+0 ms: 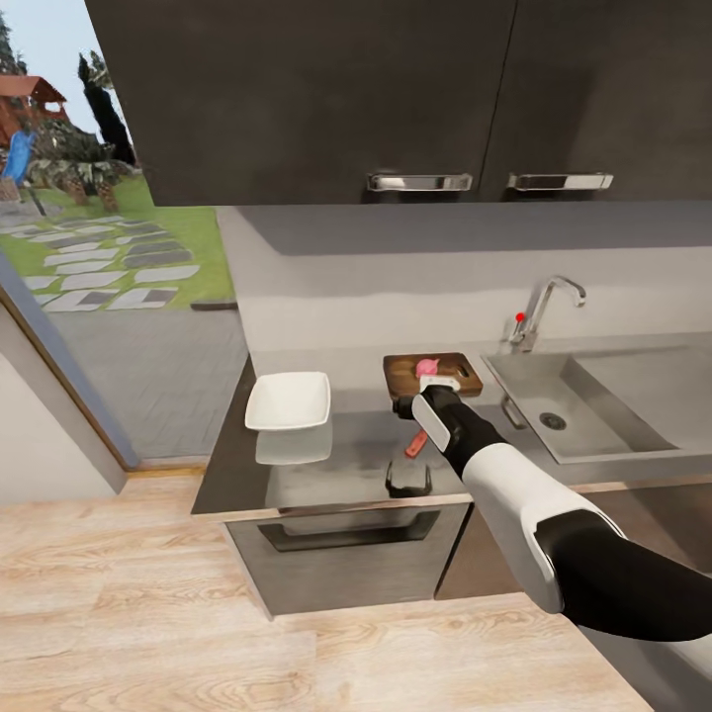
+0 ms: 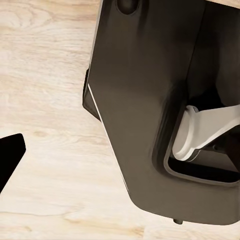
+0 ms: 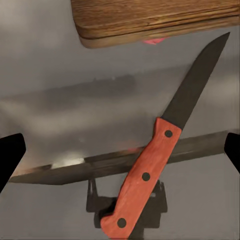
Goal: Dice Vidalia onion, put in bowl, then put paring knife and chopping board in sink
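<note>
The pinkish Vidalia onion [image 1: 427,368] rests on the brown chopping board [image 1: 432,374], which lies on the grey countertop [image 1: 326,455] left of the sink [image 1: 593,400]. The board's near edge [image 3: 150,22] also shows in the right wrist view. In front of the board lies the paring knife [image 3: 165,150], with a red riveted handle and a dark blade; its handle [image 1: 416,444] peeks out beside my right forearm. My right gripper [image 3: 120,155] [image 1: 405,407] hovers open above the knife, touching nothing. The white bowl [image 1: 288,400] stands further left. My left gripper [image 2: 120,160] hangs open over the floor by my base.
A chrome tap [image 1: 547,302] with a red knob [image 1: 520,317] stands behind the sink. Dark wall cabinets [image 1: 396,99] hang overhead. A plain front [image 1: 346,544] with a wide handle sits under the counter. A glass door [image 1: 99,247] to the garden is at the left, above wooden flooring [image 1: 148,613].
</note>
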`<state>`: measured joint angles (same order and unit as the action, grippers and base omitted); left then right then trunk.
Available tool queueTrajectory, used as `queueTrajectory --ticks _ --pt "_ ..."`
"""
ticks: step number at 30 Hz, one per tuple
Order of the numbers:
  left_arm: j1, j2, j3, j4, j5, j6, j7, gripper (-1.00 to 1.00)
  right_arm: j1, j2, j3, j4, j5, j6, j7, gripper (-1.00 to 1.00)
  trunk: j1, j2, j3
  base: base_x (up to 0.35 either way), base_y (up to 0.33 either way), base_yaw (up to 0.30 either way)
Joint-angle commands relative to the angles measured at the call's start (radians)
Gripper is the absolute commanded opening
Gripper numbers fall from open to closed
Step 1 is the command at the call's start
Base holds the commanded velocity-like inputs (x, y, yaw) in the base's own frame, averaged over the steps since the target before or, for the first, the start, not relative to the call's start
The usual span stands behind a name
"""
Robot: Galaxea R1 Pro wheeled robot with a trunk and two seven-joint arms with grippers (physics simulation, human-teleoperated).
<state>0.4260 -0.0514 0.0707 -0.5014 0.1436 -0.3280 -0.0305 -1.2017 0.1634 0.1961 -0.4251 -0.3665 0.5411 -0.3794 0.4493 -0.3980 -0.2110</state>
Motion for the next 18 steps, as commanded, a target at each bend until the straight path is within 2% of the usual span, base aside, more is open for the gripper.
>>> queueTrajectory --ticks 1,7,12,18 --pt "0.0 -0.001 0.003 -0.002 0.005 0.0 -0.003 1.0 -0.001 -0.001 0.008 0.003 -0.01 0.002 -0.009 1.0 0.001 -0.002 -0.002 0.006 0.008 0.0" --pt "0.0 -0.001 0.003 -0.002 0.005 0.0 -0.003 1.0 -0.001 0.0 0.008 0.01 -0.009 -0.021 -0.017 1.0 0.001 -0.002 -0.002 0.002 0.003 0.0" --pt "0.0 -0.001 0.003 -0.002 0.005 0.0 -0.003 1.0 -0.001 0.002 0.008 0.016 -0.012 -0.034 -0.068 1.0 0.001 -0.002 -0.002 0.0 0.0 0.0" --pt "0.0 -0.001 0.003 -0.002 0.005 0.0 -0.003 1.0 -0.001 0.004 0.008 0.018 -0.012 -0.036 -0.075 1.0 0.001 -0.002 -0.002 0.0 0.0 0.0"
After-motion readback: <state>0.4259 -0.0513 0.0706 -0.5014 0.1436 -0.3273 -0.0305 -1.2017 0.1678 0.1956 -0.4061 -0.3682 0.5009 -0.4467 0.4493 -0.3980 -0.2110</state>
